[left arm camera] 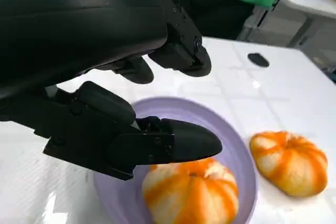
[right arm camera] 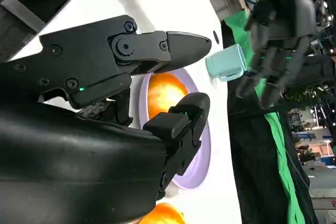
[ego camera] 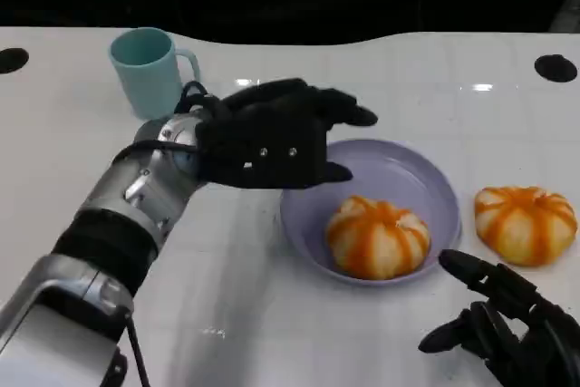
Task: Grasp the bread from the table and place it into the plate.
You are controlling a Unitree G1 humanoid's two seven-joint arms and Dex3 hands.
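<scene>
An orange-and-white striped bread (ego camera: 377,237) (left arm camera: 190,191) (right arm camera: 163,93) lies in the lilac plate (ego camera: 412,178) (left arm camera: 173,109) (right arm camera: 202,153). A second striped bread (ego camera: 526,224) (left arm camera: 290,162) (right arm camera: 164,215) sits on the table just right of the plate. My left hand (ego camera: 267,138) (left arm camera: 126,135) (right arm camera: 275,30) hovers above the plate's left rim, fingers spread, holding nothing. My right hand (ego camera: 507,324) (right arm camera: 152,72) is low at the front right, near the second bread, fingers apart and empty.
A teal mug (ego camera: 149,70) (right arm camera: 227,61) stands at the back left, behind my left hand. The white table (ego camera: 272,314) has dark round holes (ego camera: 555,67) near its far corners. Its far edge meets a dark background.
</scene>
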